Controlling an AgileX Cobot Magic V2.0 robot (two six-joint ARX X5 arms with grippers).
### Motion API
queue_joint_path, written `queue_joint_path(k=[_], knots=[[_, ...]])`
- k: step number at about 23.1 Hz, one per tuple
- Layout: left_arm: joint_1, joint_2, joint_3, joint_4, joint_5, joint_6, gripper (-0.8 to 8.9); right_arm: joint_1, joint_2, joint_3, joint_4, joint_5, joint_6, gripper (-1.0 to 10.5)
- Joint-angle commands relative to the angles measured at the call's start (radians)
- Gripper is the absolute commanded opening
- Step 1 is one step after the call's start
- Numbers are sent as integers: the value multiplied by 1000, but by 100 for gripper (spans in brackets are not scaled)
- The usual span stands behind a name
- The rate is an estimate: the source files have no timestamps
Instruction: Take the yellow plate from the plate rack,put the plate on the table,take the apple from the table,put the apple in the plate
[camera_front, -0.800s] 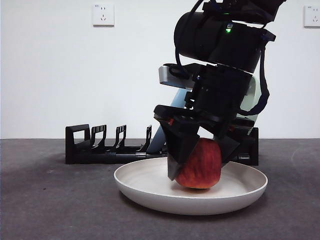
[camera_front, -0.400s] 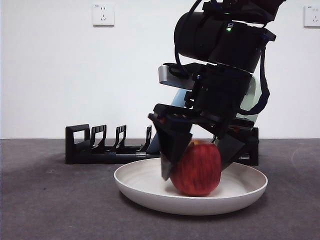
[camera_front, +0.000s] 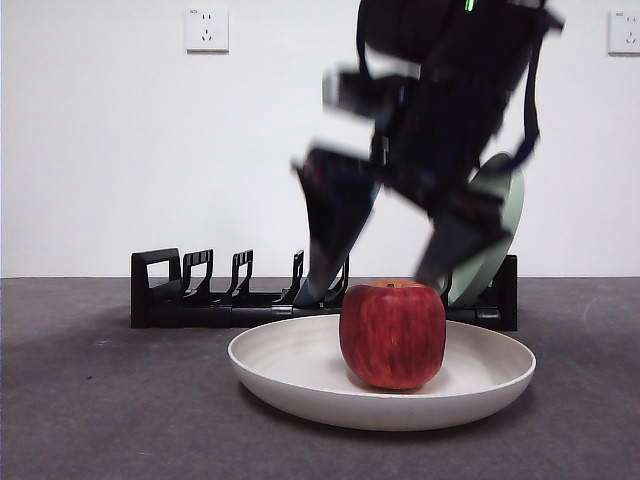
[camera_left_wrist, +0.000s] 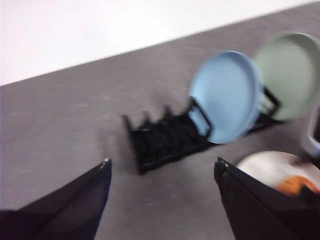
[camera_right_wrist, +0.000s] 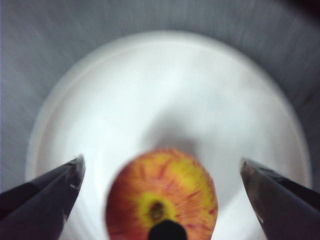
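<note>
Apple (camera_front: 393, 334) sits upright in the yellow plate (camera_front: 290, 375), roughly mid-plate, bare plate floor showing all round it in the right wrist view. Plate flat on the table (camera_front: 110, 410), just in front of the plate rack (camera_front: 190, 300).

Right gripper (camera_front: 390, 240) is above the apple, motion-blurred, jaws spread wide and holding nothing. Both jaw tips are clear of the fruit, one to each side and above its top. In the right wrist view the apple (camera_right_wrist: 162, 197) lies between the jaws with open gaps on both sides; the plate rim (camera_right_wrist: 45, 130) runs outside the jaw tips.

Left gripper (camera_left_wrist: 162, 172) is well back from the rack, jaws wide apart, empty, only open table between them. Beyond its jaws: rack (camera_left_wrist: 160, 140) with a light blue plate (camera_left_wrist: 225, 97) and a pale green plate (camera_left_wrist: 287, 72) standing on edge in the slots at one end, the remaining slots bare. Plate edge with the apple shows just past one jaw, blurred.

Table around the plate's front and sides is open.
</note>
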Motion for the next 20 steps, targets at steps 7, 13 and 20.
queue_joint_path(k=[7,13,20], knots=[[2,92,-5,73,193,92,142,-1,-257,21,-5,10,-3,371],[3,140,-5,96,207,126,-9,-19,-427,21,-65,51,-57,-15],[62,86,-154,196,207,172,-9,-139,-645,-9,-238,165,-59,-16]])
